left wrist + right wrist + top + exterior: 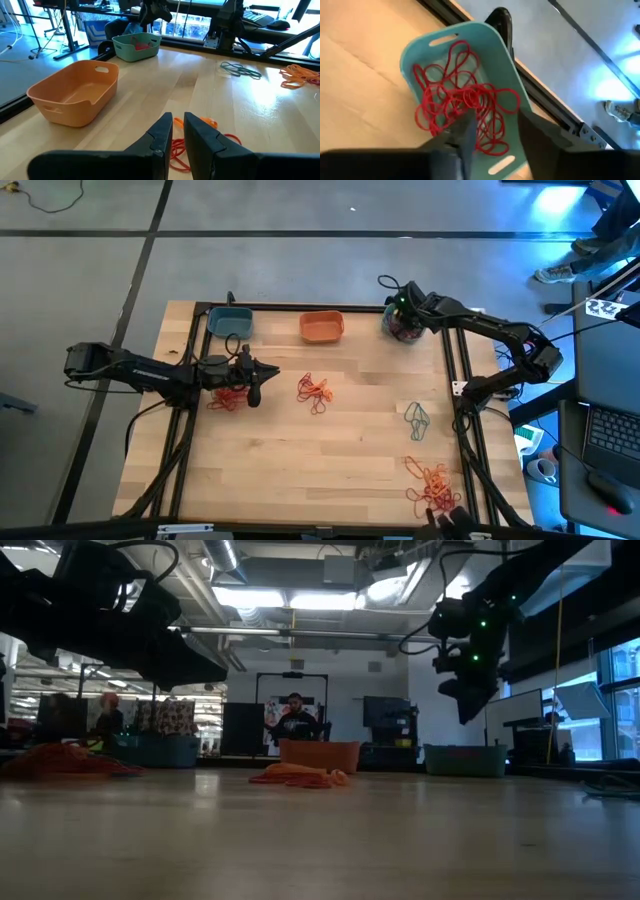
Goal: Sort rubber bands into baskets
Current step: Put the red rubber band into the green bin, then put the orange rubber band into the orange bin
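The right gripper (492,132) hangs above the teal basket (495,65) at the far right corner of the worktop (340,440). Its jaws stand apart with nothing between them. A tangle of red rubber bands (462,107) lies inside this basket.

The left gripper (178,131) sits near the left edge, jaws narrow with a slim gap, over a red-orange pile (200,142). The orange basket (321,327) and a second teal basket (229,321) stand along the far edge. Orange bands (315,391), grey-teal bands (417,420) and another orange pile (430,483) lie loose on the worktop.
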